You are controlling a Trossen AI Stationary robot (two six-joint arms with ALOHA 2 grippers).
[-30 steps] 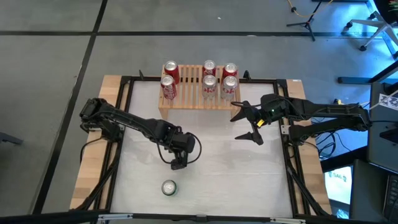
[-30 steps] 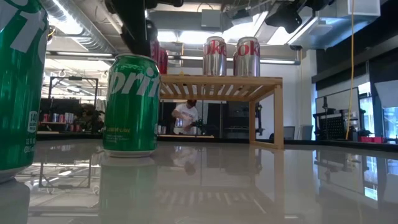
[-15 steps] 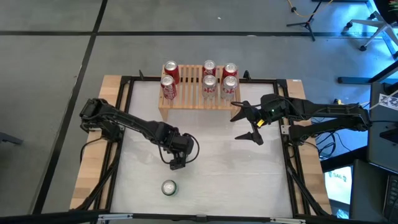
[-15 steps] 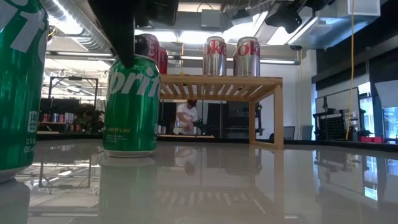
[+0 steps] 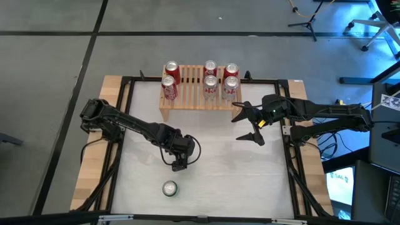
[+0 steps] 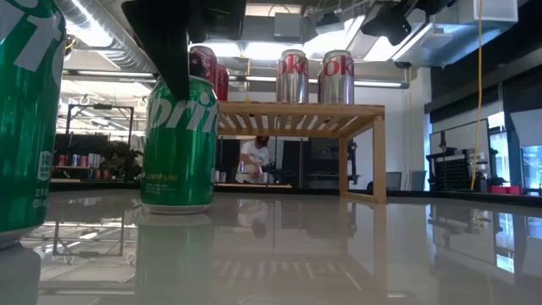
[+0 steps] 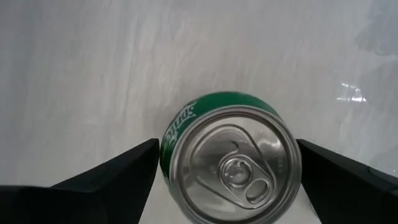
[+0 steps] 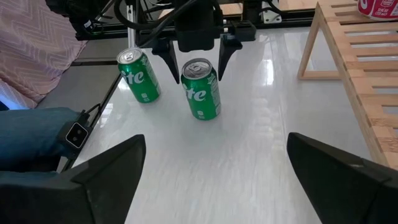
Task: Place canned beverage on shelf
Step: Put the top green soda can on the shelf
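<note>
Between the spread fingers of the left gripper (image 8: 198, 46) stands an upright green Sprite can (image 7: 231, 163), lid and pull tab facing up, one dark finger (image 7: 102, 177) to each side of it and neither touching the wall that I can see. Jaws wide apart, nothing clamped, gripper above the can top. Risks from here, as a judgement: if the fingers drop off-centre, one tip lands on the rim and tips or shoves the can across the glossy white table (image 5: 225, 162), which looks slick; a grip taken too high near the lid could let the smooth can slip or swing on the lift. A second green can (image 8: 140, 76) sits just beside, outside the jaws toward the table's near edge, so a wide sweep could clip it. Well away from both grippers is the shelf (image 5: 194, 100), a low slatted wood rack already holding six cans (image 5: 209, 78), some silver, some red; the free spot lies beside the red ones, so a careless set-down could knock a neighbour or catch the can base between slats. The right gripper (image 5: 250, 125) waits nearer the shelf's end, jaws also wide open, empty.
</note>
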